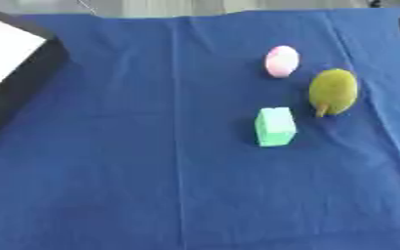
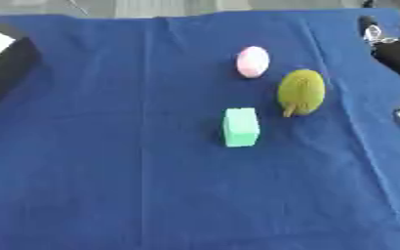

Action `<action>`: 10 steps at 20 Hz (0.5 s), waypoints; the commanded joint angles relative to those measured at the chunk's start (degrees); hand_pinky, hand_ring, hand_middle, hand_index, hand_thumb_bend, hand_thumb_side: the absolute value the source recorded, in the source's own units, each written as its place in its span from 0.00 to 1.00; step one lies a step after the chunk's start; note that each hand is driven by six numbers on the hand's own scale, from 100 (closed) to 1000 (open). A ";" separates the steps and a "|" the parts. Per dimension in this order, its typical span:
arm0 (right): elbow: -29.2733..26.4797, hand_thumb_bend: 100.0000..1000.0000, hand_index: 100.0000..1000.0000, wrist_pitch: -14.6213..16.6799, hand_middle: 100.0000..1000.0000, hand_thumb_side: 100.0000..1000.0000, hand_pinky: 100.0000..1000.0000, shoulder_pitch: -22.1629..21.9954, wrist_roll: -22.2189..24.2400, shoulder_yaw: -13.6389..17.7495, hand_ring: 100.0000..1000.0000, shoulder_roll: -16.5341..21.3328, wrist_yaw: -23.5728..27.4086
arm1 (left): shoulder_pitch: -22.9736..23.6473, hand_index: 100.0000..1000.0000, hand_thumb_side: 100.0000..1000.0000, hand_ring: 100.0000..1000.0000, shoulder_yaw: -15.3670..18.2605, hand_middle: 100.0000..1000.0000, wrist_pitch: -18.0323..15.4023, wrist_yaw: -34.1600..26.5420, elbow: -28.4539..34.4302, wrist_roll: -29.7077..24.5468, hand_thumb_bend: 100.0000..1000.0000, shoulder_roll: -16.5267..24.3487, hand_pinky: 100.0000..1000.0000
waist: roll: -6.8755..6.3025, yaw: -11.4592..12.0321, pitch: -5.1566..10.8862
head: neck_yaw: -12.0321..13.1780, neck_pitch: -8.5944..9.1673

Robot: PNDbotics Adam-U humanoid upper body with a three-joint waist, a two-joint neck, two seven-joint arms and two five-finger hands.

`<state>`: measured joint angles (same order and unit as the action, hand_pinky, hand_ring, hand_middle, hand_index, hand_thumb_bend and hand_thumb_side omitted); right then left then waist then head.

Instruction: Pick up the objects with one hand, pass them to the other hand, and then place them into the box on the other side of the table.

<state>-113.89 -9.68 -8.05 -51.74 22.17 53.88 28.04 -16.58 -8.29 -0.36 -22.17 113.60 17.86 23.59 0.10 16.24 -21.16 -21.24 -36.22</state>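
So the desk [image 1: 152,195] has a blue cloth over it, creases running front to back. Three things sit right of the middle: a pink egg-shaped object [image 1: 282,61] farthest back, an olive-green bumpy fruit [image 1: 332,91] with a little stem poking toward the front just beside it to the right, and a mint-green block [image 1: 275,127] nearest the front. None of them are touching, but they're close together. All three rest flat on the cloth, nothing is holding them.

The box [image 1: 15,73] is way over at the far left edge, black walls with a white inside, well apart from the objects.

The right hand [image 2: 395,53] only pokes in at the upper right edge of the right eye view, black with a silver bit. Can't tell how its fingers stand from this. The left hand doesn't show.
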 commanded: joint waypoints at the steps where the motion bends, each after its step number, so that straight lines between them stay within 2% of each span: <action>1: -0.70 0.56 0.68 -0.86 0.82 0.04 0.11 0.37 -0.22 0.40 0.60 2.74 -0.69 | -0.34 0.71 0.75 0.49 0.83 0.52 -0.20 -0.22 1.00 0.43 0.05 1.23 0.72 | 0.10 -0.11 1.32 | 0.15 -0.34; 6: -0.70 0.56 0.69 -2.75 0.82 0.05 0.11 0.60 -0.22 -0.32 0.61 3.60 -1.68 | -0.36 0.71 0.76 0.49 0.78 0.52 -0.27 -0.13 1.00 0.69 0.05 1.29 0.72 | 0.15 -0.12 1.17 | -0.02 -0.30; 10: -0.70 0.58 0.71 -7.54 0.84 0.09 0.10 1.01 -0.22 -1.75 0.63 5.53 -2.60 | -0.50 0.71 0.76 0.49 0.69 0.52 -0.24 -0.14 1.00 0.58 0.05 1.40 0.71 | 0.19 -0.05 1.19 | -0.18 -0.39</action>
<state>-113.89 -13.78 -7.46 -49.79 20.18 56.63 26.06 -16.59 -8.27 -0.53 -22.17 113.60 18.31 23.62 0.20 16.22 -21.16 -21.30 -36.26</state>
